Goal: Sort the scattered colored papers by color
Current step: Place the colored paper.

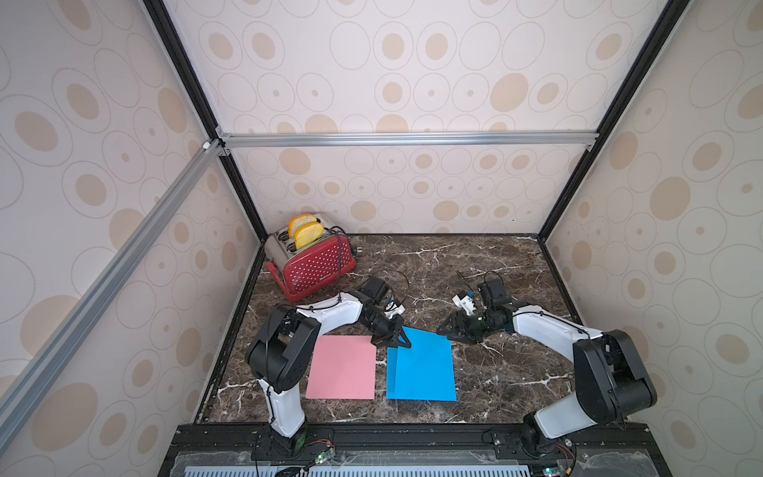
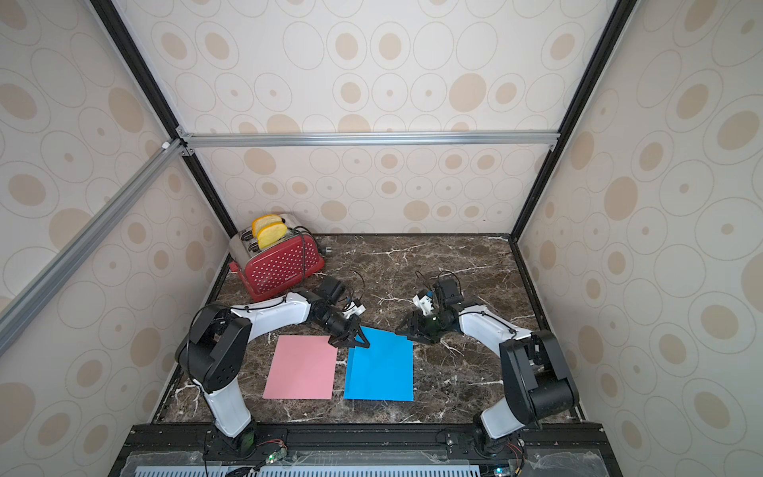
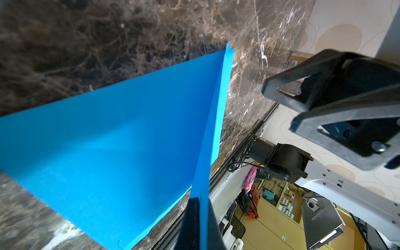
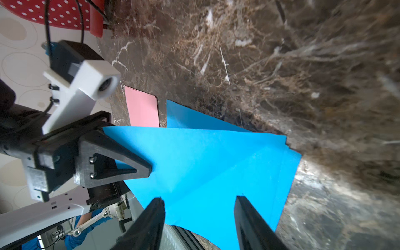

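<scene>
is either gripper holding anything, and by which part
The left gripper pinches the top blue paper near its far corner; the right gripper is open, holding nothing.

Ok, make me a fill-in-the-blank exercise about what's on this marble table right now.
1. The left gripper is shut on a thin bright ____ sheet of paper.
2. The flat pale pink paper lies on the ____ arm's side of that sheet.
3. The right gripper has its jaws ____.
4. The red white-dotted metal toaster holds ____ yellow bread slices.
Missing words: blue; left; open; two.
</scene>
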Motion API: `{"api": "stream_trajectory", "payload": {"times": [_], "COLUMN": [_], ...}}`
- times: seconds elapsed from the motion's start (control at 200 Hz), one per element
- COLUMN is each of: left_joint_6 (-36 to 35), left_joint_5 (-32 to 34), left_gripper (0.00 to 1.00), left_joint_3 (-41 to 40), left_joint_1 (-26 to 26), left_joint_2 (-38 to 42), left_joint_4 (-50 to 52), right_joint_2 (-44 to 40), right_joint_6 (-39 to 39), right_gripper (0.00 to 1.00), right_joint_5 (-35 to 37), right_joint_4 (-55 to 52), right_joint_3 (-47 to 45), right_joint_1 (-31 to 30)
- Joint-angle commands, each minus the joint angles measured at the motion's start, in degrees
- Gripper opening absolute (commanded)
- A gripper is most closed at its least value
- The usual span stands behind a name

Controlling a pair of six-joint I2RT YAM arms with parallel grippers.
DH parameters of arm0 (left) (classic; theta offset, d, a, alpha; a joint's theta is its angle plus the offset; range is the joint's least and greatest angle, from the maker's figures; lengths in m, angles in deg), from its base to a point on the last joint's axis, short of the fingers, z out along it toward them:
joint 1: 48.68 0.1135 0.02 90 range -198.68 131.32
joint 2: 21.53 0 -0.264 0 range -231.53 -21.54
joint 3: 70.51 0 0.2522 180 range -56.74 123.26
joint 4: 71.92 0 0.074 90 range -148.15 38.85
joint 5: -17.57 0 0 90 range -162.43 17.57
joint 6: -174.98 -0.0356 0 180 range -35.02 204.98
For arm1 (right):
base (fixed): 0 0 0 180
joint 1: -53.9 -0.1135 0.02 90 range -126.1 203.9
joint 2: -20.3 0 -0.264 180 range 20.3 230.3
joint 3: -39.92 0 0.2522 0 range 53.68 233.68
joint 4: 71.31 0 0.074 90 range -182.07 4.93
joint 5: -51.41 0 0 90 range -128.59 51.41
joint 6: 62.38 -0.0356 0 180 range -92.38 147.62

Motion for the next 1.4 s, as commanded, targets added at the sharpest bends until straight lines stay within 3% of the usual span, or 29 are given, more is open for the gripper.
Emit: {"api": "stream_trajectory", "payload": {"times": [0.0,0.22,0.361,0.486,1.392], "left_joint_6": [-0.68,-3.25,-5.72,-7.55,-3.32], "left_joint_5": [-0.48,-0.82,-1.01,-1.18,3.97], "left_gripper": [0.00,0.00,0.00,0.00,0.00], "left_joint_3": [1.73,2.65,4.59,6.09,8.21], "left_joint_1": [-0.31,-0.75,-0.91,-0.93,-0.93], "left_joint_2": [-1.24,-3.00,-4.64,-5.12,-5.61], "left_joint_4": [1.06,3.62,6.44,9.72,7.48], "right_joint_2": [1.60,2.66,2.98,3.96,7.28], "right_joint_6": [-1.19,-0.64,0.38,0.99,6.31], "right_gripper": [0.56,0.55,0.47,0.31,0.32], "right_joint_5": [0.29,1.33,2.53,3.16,3.80], "right_joint_4": [3.11,1.96,1.08,1.27,-3.73], "right_joint_3": [-0.21,1.04,0.63,-0.16,2.27], "right_joint_1": [-1.52,-3.04,-3.05,-3.08,-3.13]}}
